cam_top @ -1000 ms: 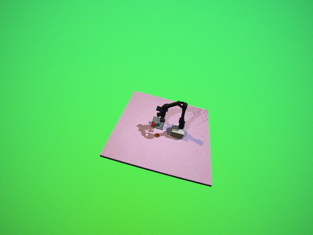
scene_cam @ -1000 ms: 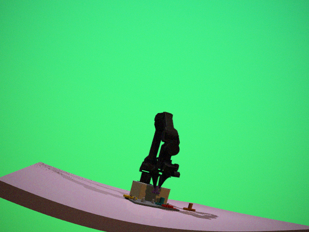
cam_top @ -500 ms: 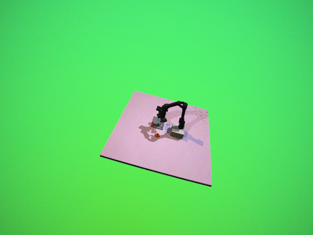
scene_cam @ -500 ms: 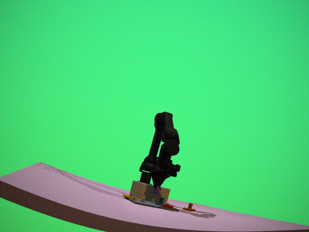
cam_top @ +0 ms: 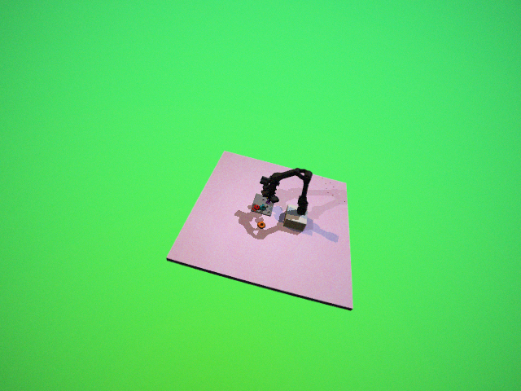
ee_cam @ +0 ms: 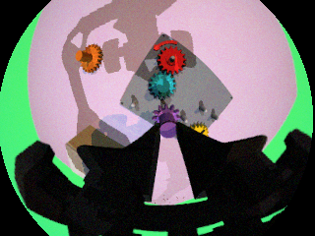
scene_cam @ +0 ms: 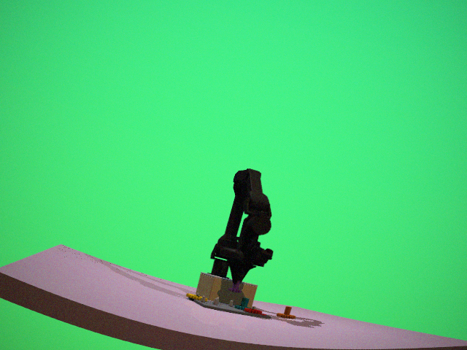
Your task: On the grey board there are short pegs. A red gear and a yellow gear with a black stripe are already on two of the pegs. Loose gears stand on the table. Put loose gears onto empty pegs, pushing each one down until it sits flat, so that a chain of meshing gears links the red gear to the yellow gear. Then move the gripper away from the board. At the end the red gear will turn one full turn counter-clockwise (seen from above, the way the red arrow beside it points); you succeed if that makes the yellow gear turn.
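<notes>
My gripper [ee_cam: 167, 126] [scene_cam: 236, 283] is shut on the handle of the purple gear [ee_cam: 165, 115] [scene_cam: 236, 289], which hangs above the grey board [ee_cam: 207, 88] [scene_cam: 214, 308] [cam_top: 262, 198]. The red gear [ee_cam: 171, 63] [scene_cam: 253, 310] [cam_top: 256, 207] sits on the board beside the red arrow. The teal gear [ee_cam: 162, 86] [scene_cam: 244, 302] [cam_top: 263, 207] is on the board right next to the red gear. The yellow gear [ee_cam: 199, 130] [scene_cam: 193, 297] is partly hidden by a finger in the wrist view. Bare pegs [ee_cam: 202, 105] [scene_cam: 216, 300] stand between the teal and yellow gears. The orange gear [ee_cam: 92, 58] [scene_cam: 286, 314] [cam_top: 261, 225] stands on the table.
The pale block [cam_top: 295, 222] [ee_cam: 79, 147] [scene_cam: 207, 286] under the arm's base stands beside the board. The pink table [cam_top: 235, 252] [scene_cam: 113, 294] carries the arm's shadows, and one lies across part of the board.
</notes>
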### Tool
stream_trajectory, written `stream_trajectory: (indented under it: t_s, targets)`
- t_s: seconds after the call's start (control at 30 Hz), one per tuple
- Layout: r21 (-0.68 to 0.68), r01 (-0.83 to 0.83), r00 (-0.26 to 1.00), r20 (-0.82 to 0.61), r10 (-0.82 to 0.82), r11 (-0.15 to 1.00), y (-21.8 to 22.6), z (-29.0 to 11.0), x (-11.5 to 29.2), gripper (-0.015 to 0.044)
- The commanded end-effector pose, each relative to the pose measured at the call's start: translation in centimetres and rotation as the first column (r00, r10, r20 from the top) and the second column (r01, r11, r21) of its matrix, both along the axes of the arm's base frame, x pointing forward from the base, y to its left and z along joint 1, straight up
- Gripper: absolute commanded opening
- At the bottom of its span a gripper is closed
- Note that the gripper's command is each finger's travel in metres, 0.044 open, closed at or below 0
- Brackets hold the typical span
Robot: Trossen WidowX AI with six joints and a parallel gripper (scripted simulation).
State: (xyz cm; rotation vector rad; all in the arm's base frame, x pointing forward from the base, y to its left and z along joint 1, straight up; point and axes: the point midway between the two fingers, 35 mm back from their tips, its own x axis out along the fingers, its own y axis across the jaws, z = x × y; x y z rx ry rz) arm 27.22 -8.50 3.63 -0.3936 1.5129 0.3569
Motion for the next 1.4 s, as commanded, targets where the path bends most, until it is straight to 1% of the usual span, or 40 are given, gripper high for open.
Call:
stream_trajectory:
  t_s: [0.0, 0.23, 0.4, 0.63, 0.97, 1.1, 1.23, 1.37]
  targets:
    - [0.002, -0.070, 0.998, 0.000, 0.070, 0.998, 0.1, -0.3, 0.0, 0.0000]
    - [-0.003, -0.236, 0.972, -0.003, 0.236, 0.972, 0.0, -1.4, 0.0, 0.0000]
    - [-0.004, -0.259, 0.966, -0.003, 0.259, 0.966, 0.0, -2.1, 0.0, 0.0000]
    - [-0.001, -0.174, 0.985, -0.002, 0.174, 0.985, 0.0, -3.0, 0.1, 0.0000]
    - [0.006, 0.082, 0.997, 0.002, -0.082, 0.997, 0.0, -4.5, 0.1, 0.0000]
    - [0.009, 0.177, 0.984, 0.003, -0.177, 0.984, 0.0, -4.3, 0.1, 0.0000]
    - [0.009, 0.178, 0.984, 0.003, -0.179, 0.984, -0.1, -4.4, 0.1, 0.0000]
    - [0.008, 0.121, 0.993, 0.002, -0.121, 0.993, 0.0, -4.4, 0.1, 0.0000]
